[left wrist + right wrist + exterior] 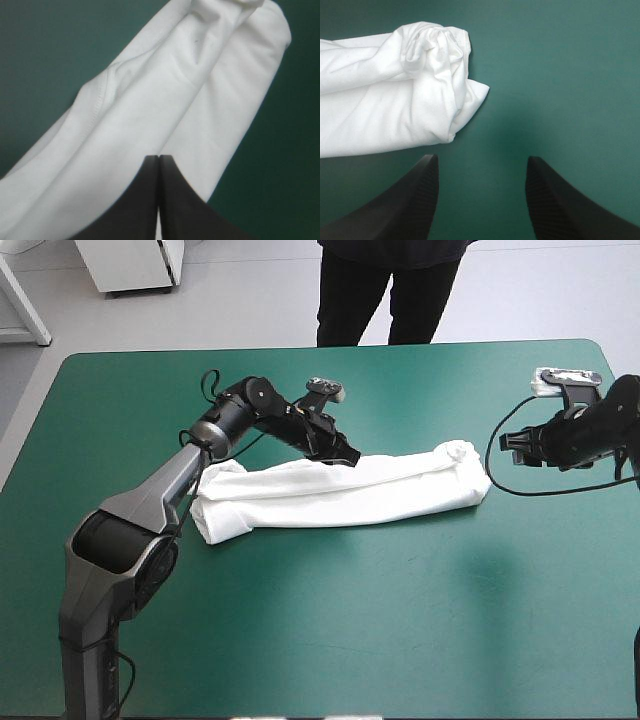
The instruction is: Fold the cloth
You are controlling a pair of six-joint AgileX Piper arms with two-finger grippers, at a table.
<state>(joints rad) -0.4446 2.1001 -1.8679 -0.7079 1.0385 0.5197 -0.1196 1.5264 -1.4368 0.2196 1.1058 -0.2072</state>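
Observation:
The white T-shirt [340,490] lies on the teal-green cover as a long folded strip running left to right, its right end rolled into a bunched knot. My left gripper [345,454] sits at the strip's far edge near its middle. In the left wrist view its fingers [159,159] are shut into one point just over the T-shirt [150,100], with no cloth seen between them. My right gripper [505,445] hovers just off the strip's right end. Its fingers [482,158] stand open over bare cover, the T-shirt's [380,110] bunched end ahead and to one side.
The teal-green table [400,620] shows bare cover in front of the strip and to both sides. The right arm's black cable [520,488] loops in the air near the strip's right end.

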